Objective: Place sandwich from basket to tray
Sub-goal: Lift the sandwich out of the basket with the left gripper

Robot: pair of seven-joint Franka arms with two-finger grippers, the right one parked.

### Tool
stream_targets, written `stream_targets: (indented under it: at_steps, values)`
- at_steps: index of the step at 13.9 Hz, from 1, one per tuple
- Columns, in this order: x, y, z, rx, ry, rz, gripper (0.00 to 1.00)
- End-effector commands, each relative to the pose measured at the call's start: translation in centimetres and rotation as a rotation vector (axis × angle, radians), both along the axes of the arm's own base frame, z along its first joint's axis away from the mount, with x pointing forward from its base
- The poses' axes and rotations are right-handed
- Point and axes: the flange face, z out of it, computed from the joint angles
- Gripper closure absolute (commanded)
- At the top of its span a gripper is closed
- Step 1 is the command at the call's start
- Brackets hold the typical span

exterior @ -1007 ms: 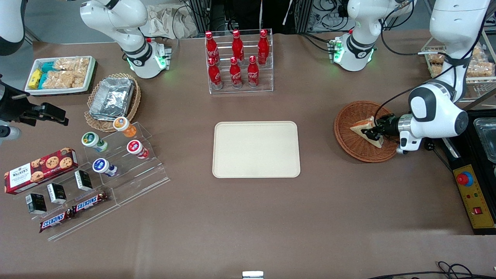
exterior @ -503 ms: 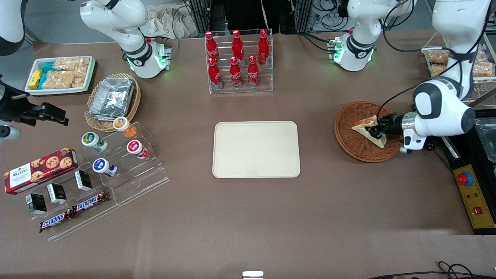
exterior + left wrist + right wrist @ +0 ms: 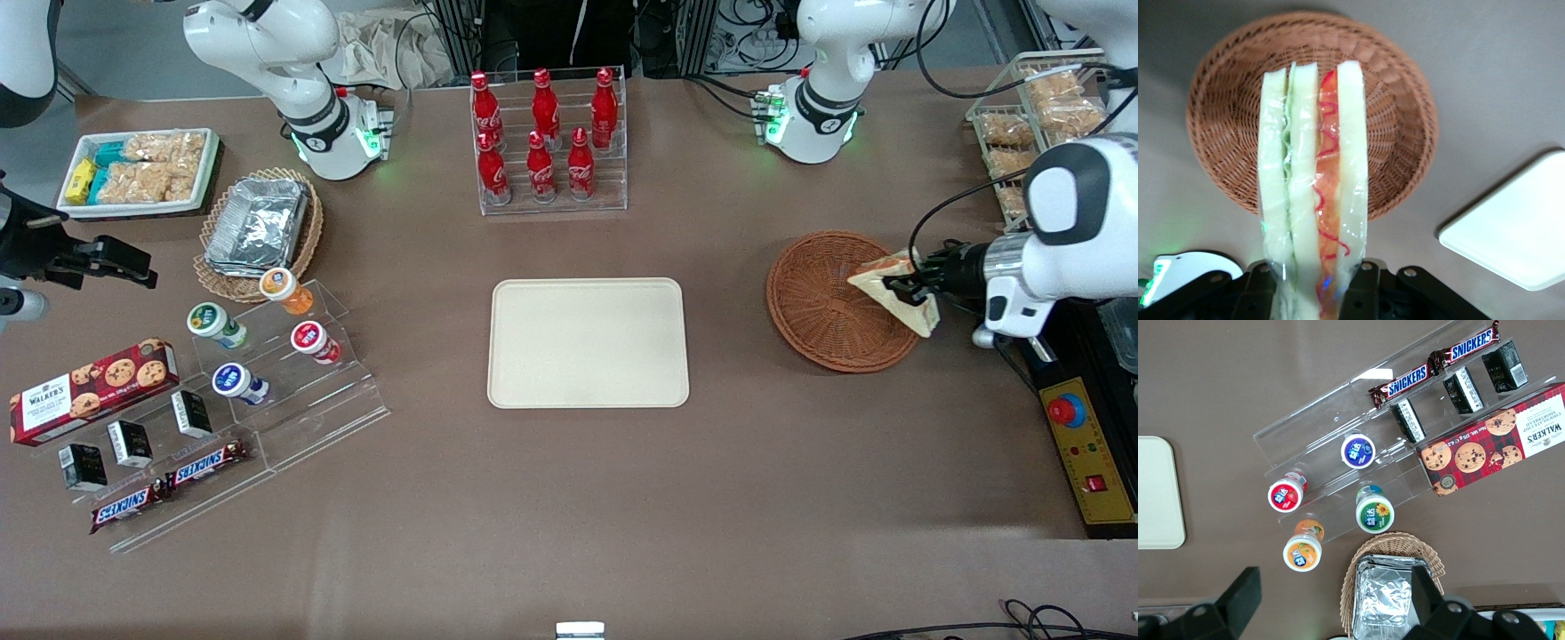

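Lifted, tool holds sandwich above basket rim.

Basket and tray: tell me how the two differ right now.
The basket is round, woven, reddish-brown wicker; the tray is a smooth cream rectangle with rounded corners. The basket has a raised, sloping wall; the tray is flat with a low rim. The gripper holds the sandwich over the basket's edge, not over the tray. Both rest on the brown table and hold nothing.
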Motion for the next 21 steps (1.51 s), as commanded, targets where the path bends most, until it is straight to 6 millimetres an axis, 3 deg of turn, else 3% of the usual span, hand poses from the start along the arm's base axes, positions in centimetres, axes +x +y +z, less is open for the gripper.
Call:
stream_targets:
  at_steps: [1,3,5,10,11,14,21]
  values:
    - [1.8,-0.7,5.0,0.025,-0.043,-0.028,0.66]
    - [2.4,-2.8,7.0,0.024,-0.084,-0.071,0.66]
    - [2.7,-6.0,7.5,0.018,-0.098,-0.131,0.66]
    - [2.7,-15.6,6.2,-0.008,-0.125,-0.284,0.66]
    - [2.8,-17.9,5.4,-0.019,-0.131,-0.316,0.66]
    - [3.0,-22.3,2.8,-0.040,-0.145,-0.356,0.66]
    - [2.9,-29.3,-5.0,-0.032,-0.149,-0.457,0.66]
